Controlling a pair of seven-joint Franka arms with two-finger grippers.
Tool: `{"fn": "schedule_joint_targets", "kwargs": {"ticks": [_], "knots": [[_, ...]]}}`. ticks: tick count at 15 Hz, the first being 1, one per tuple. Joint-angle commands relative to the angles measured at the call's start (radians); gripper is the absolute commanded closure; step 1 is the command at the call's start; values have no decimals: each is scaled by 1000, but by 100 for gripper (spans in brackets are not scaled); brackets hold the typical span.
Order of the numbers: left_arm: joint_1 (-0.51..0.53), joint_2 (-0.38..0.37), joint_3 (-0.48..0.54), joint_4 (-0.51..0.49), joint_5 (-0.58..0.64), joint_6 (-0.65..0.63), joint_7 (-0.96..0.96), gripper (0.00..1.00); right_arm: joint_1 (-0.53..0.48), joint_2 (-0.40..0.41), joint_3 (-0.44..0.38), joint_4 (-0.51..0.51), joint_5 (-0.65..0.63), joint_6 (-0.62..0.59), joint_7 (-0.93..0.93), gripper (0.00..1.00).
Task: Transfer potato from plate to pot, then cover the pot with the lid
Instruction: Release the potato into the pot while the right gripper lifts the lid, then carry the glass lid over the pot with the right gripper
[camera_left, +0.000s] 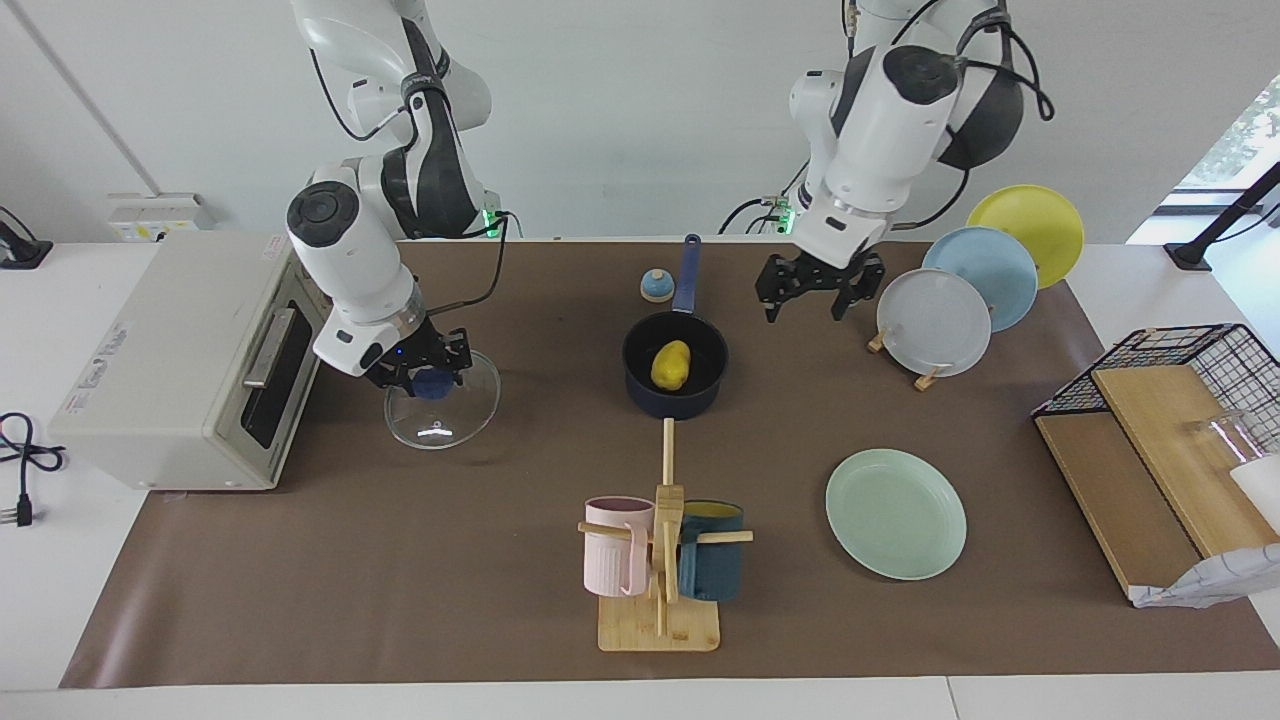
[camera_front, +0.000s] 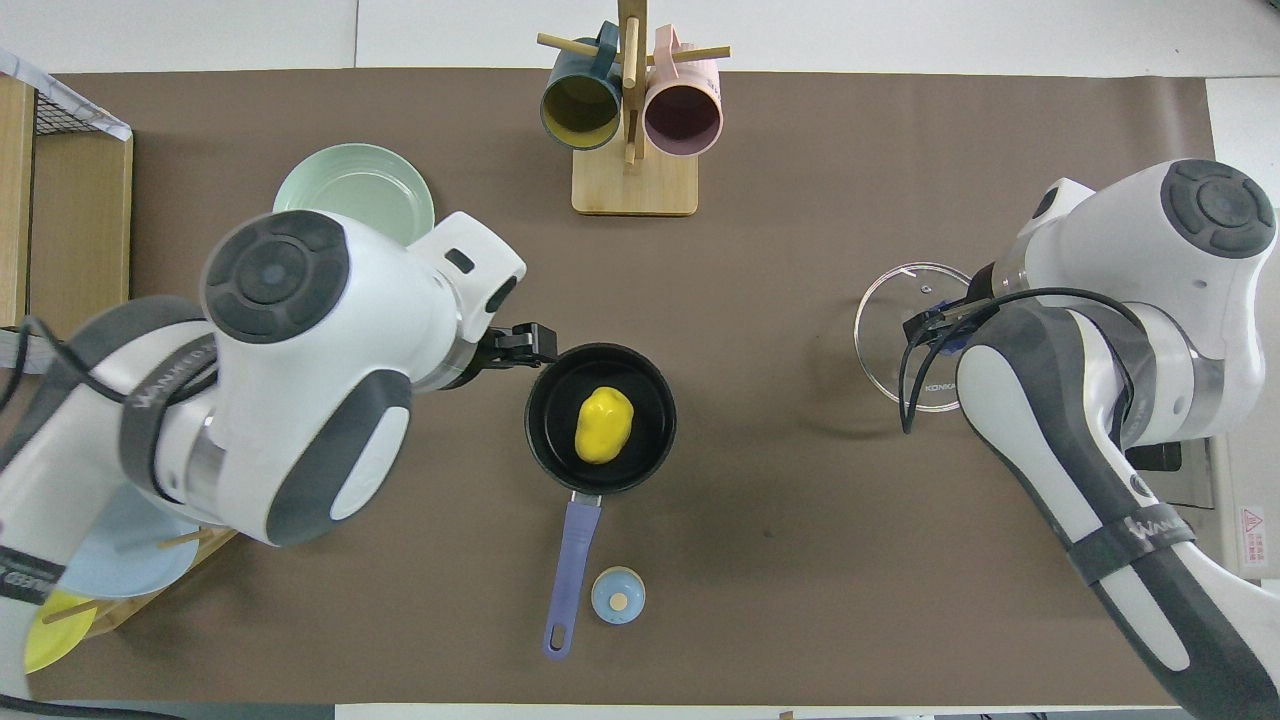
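Checking progress, your potato (camera_left: 671, 364) sits in the pot (camera_left: 640, 385), left end effector (camera_left: 803, 289) spread empty above the bench, right end effector (camera_left: 421, 378) clamped on the raised lid (camera_left: 450, 415); covering remains.

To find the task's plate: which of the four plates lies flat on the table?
The pale mint-green plate, lying flat beside the mug stand; the grey-white, light blue and yellow plates stand upright in the wooden rack.

Open pot (camera_left: 675, 375) mouth, bell (camera_left: 656, 285) nearby
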Motion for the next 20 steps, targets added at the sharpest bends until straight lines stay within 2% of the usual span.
{"fn": "schedule_joint_targets", "kwargs": {"ticks": [1, 5, 7, 12, 17, 20], "knots": [[129, -20, -11, 42, -11, -85, 159, 0, 20, 17, 1, 66, 7, -53, 47, 100], [235, -38, -9, 43, 9, -121, 289, 0, 78, 20, 1, 138, 9, -128, 122, 100], [235, -46, -9, 68, 75, -146, 290, 0, 104, 21, 1, 166, 9, -154, 179, 100], [244, -35, -11, 188, 100, -268, 290, 0, 147, 20, 1, 183, 4, -176, 249, 100], [232, -64, -9, 126, 95, -263, 290, 0, 239, 20, 2, 239, 6, -202, 395, 100], [235, -49, -9, 137, 91, -234, 290, 0, 276, 20, 2, 243, 6, -196, 441, 100]]}}
